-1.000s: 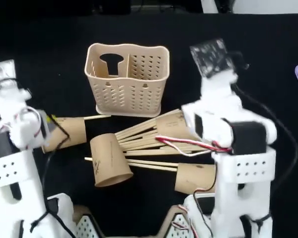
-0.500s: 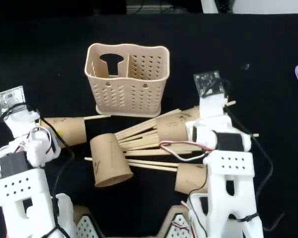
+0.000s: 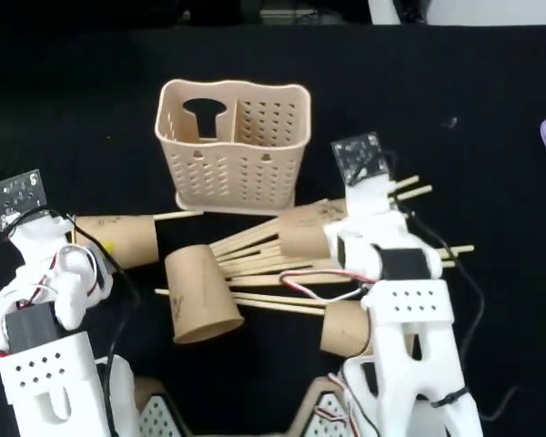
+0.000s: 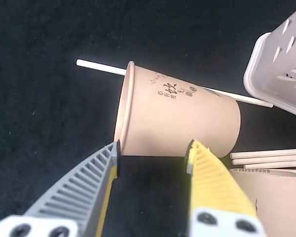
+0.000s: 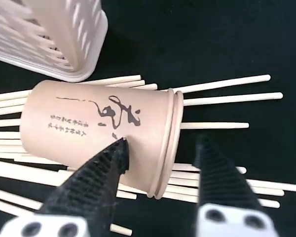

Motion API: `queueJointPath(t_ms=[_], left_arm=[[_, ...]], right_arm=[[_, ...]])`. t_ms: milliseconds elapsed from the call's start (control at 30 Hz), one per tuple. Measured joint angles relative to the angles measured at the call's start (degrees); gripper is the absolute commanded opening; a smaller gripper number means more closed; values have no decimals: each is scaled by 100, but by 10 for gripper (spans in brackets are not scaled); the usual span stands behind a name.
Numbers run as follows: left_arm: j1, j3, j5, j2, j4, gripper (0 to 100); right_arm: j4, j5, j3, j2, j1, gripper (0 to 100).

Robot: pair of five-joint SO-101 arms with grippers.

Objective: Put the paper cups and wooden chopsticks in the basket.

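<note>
Black cloth (image 3: pixel 455 82) lies under a beige perforated basket (image 3: pixel 232 150), which stands upright while two arms line up on paper cups lying on their sides in front of it. The left gripper (image 4: pixel 153 150) hangs spread wide just short of the left cup (image 4: pixel 180 118), off the basket's front left corner, with a single chopstick (image 4: pixel 98 66) lying beneath that cup. The right gripper (image 5: pixel 163 148), likewise spread and holding nothing, straddles the rim of the right cup (image 5: pixel 98 121), which rests on the fanned chopsticks (image 5: pixel 222 83) off the basket's front right corner. Two more cups (image 3: pixel 200 296) lie farther out in front of the basket. Each pickup looks best made across the cup's wall near the rim, closing gently so the paper does not crush. The right arm would probably do well to lift straight up so that no sticks drag along. Each cup seen close carries dark brush-style characters with a smaller line of print beside them, left unread here.
</note>
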Motion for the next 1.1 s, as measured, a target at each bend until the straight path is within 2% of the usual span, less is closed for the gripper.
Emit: queueJointPath(t_ms=[100, 233, 467, 700, 800, 1033, 1100], left_arm=[[0, 0, 0, 0, 0, 235], [0, 0, 0, 0, 0, 235], [0, 0, 0, 0, 0, 235], [0, 0, 0, 0, 0, 235], [0, 0, 0, 0, 0, 235], [0, 0, 0, 0, 0, 235], [0, 0, 0, 0, 0, 235]], right_arm=[[0, 0, 79, 0, 18, 7], [26, 9, 114, -44, 0, 10], [800, 9, 53, -404, 97, 11], [1820, 35, -185, -1767, 105, 11], [2215, 360, -492, -2505, 105, 11], [2374, 677, -888, -3262, 105, 21], [2400, 677, -879, -3244, 158, 74]])
